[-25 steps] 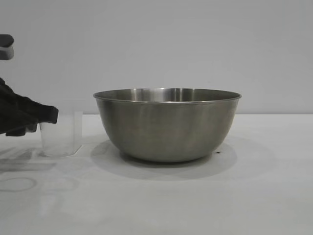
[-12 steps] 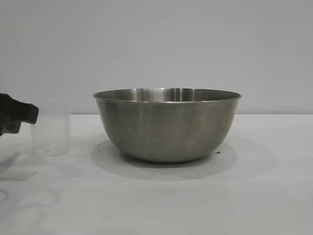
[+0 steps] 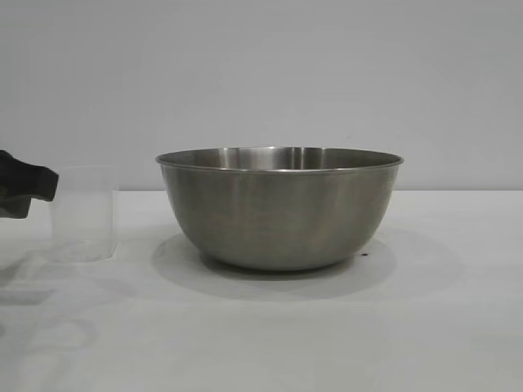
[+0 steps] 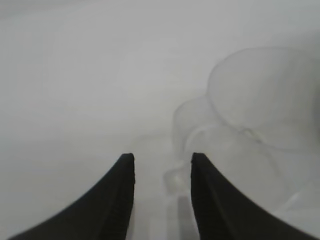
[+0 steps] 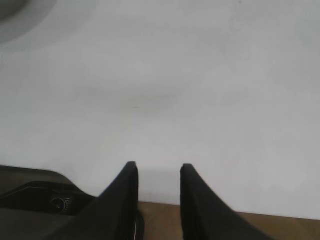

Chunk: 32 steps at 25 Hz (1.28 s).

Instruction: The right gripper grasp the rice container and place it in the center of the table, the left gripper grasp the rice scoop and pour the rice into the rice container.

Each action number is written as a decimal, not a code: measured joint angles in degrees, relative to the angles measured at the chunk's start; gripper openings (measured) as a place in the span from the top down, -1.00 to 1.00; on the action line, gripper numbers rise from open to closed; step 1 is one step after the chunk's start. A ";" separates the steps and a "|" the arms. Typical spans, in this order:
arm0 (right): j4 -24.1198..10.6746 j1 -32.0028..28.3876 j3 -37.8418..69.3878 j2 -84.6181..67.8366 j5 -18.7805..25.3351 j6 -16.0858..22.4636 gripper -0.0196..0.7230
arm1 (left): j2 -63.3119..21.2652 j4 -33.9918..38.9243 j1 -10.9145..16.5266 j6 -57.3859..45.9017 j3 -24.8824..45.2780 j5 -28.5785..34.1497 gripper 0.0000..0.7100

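Near the bench's left edge, the rice scoop [image 3: 83, 214] stands upright just beside the left hand [image 3: 37, 186], whose jaws are parted with nothing between them; in the left wrist view the cup [image 4: 235, 135] lies off to one side of the fingertips. It is clear and looks empty. The rice container [image 3: 279, 206] sits mid-bench, well apart. The right hand [image 5: 156, 172] hovers released over bare bench [image 5: 200, 100] by its edge.
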 joint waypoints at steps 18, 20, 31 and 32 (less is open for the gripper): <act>0.00 0.00 0.00 0.00 0.00 -0.09 0.39 | -6.18 1.03 0.00 0.00 5.18 0.00 0.36; 0.00 0.00 0.00 0.00 0.00 -0.09 0.39 | -7.37 0.70 0.00 0.00 5.72 0.00 0.36; 0.00 0.00 0.00 0.00 0.00 -0.09 0.39 | -13.21 -6.24 0.28 3.95 6.08 0.00 0.36; 0.00 0.00 0.00 0.00 0.00 -0.09 0.39 | -13.34 -6.12 0.77 4.06 6.08 0.00 0.36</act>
